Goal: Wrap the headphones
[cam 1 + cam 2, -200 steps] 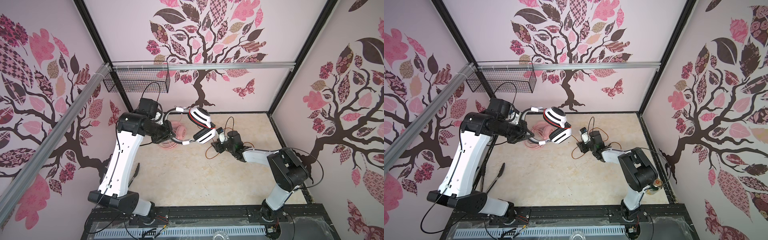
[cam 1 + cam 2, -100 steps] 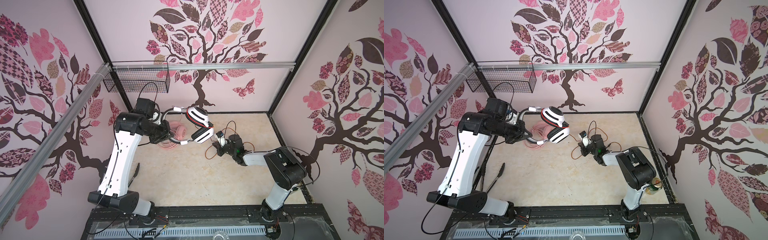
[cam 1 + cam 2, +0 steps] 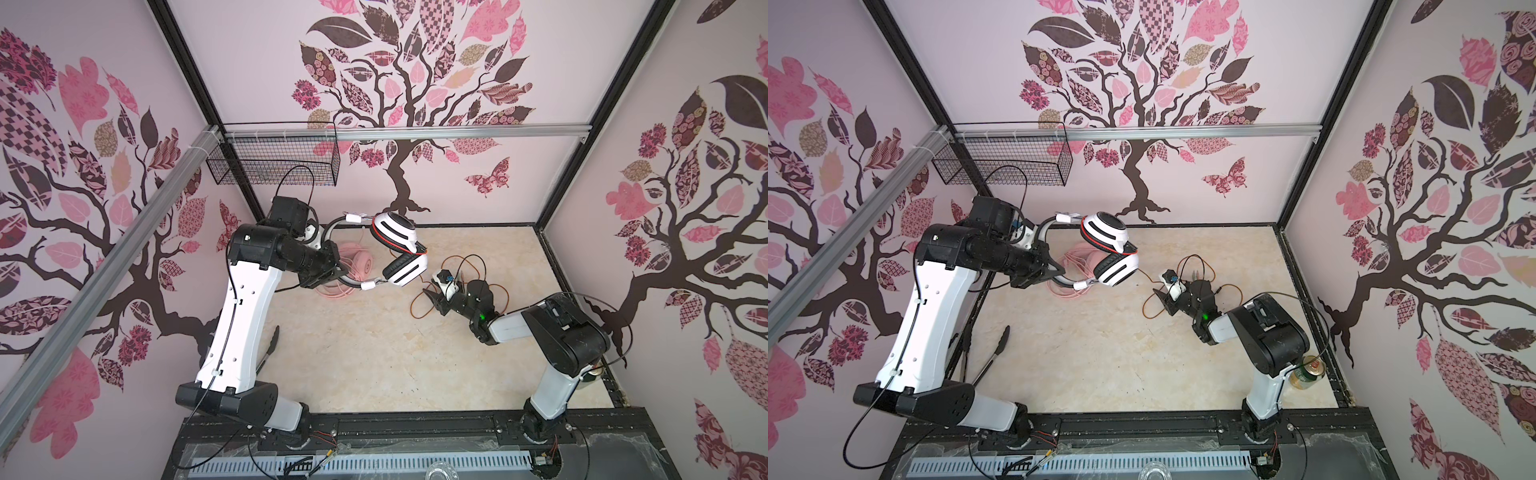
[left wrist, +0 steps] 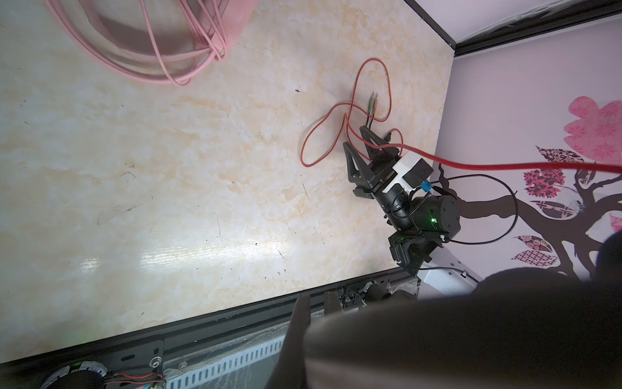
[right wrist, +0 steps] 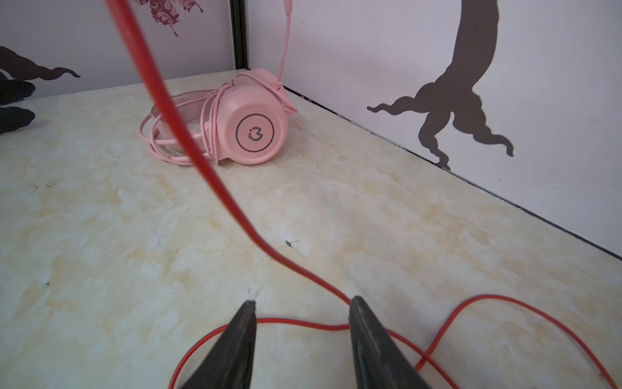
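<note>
The right hand [image 5: 303,304] stands open astride the thin orange-red cable [image 5: 154,84] on the pale marbled desk [image 5: 101,235], so closing could snag a crossing loop, and pulling might wrench the white-and-black over-ear headphones [image 3: 395,230] from the left hand [image 3: 337,277] clamped on their headband, raised far left.

right fingers [image 5: 235,343] | narrowed, still part open | astride orange-red cable [image 5: 175,121]
</note>
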`<act>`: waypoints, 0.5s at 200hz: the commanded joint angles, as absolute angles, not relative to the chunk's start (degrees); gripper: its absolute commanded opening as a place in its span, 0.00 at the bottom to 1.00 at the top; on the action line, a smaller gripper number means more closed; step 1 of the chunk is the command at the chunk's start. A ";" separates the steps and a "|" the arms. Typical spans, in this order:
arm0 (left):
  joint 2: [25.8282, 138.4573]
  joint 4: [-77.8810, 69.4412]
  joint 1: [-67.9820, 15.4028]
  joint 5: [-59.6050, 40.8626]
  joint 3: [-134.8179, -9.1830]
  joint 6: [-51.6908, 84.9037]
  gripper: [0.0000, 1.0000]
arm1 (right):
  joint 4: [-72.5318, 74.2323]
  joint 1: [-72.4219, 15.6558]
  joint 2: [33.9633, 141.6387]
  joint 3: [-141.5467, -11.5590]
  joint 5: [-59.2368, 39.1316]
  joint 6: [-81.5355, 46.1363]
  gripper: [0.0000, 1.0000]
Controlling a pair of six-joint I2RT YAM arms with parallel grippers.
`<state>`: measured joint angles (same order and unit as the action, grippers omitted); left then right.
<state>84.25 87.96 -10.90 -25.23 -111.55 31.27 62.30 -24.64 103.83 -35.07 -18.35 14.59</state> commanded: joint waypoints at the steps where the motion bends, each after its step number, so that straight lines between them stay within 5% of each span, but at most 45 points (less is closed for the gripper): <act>1: 83.04 85.83 -10.60 -28.98 -115.22 30.86 0.00 | 68.50 -24.35 107.72 -37.99 -17.62 16.06 0.43; 100: 83.24 86.36 -10.59 -29.27 -116.10 30.54 0.00 | 54.01 -24.26 111.45 -49.21 -25.11 20.79 0.38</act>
